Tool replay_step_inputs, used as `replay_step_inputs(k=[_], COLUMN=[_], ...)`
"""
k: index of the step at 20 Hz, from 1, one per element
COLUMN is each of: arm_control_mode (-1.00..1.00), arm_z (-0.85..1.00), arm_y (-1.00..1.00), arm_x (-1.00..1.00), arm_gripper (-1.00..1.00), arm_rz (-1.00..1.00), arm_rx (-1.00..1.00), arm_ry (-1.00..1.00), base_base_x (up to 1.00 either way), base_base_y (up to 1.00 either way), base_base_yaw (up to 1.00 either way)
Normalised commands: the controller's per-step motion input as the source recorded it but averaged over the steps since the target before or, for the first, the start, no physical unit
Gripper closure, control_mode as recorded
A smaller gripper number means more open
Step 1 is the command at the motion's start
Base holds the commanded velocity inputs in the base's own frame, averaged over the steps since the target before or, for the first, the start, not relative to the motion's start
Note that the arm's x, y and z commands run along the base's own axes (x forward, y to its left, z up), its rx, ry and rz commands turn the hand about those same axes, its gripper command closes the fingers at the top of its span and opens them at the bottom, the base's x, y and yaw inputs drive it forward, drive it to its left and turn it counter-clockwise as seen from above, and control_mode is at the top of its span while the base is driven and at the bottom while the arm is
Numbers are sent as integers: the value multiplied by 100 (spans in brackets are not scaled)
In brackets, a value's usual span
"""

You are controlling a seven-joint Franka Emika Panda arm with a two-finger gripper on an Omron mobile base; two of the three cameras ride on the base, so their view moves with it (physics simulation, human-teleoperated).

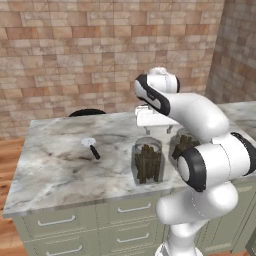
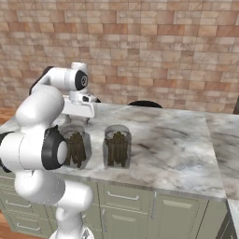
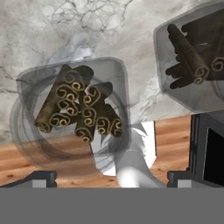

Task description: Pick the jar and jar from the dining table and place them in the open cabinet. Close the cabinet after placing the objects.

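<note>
Nothing is stowed yet: both clear glass square-sided jars of dark brown sticks (image 1: 147, 161) (image 1: 181, 145) stand side by side near the front edge of the grey-veined white marble dining table (image 1: 55, 170), with the white arm's two-finger gripper (image 3: 111, 177) hovering above them, spread wide and empty.

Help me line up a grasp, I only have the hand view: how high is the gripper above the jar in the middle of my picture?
Observer: The gripper hangs clear above the left jar, not touching it, jaws open.
Operator: What lies on its side away from the other jar?
Observer: A small white-headed utensil with a black handle, further left on the marble dining table, well apart.
Operator: Anything behind the table?
Observer: A dark rounded seat back rises past the far edge.
</note>
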Motion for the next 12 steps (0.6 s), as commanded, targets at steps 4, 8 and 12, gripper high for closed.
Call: replay_step_inputs(k=[4, 8, 12], arm_control_mode=[-100, -100, -100], arm_z=[-17, -24, -33], arm_y=[0, 0, 0], arm_x=[2, 13, 14], arm_gripper=[-100, -100, -100], arm_rz=[0, 0, 0], arm_rx=[0, 0, 0], arm_ry=[0, 0, 0], base_base_x=[0, 0, 0], base_base_y=[0, 0, 0], base_base_yaw=[0, 0, 0])
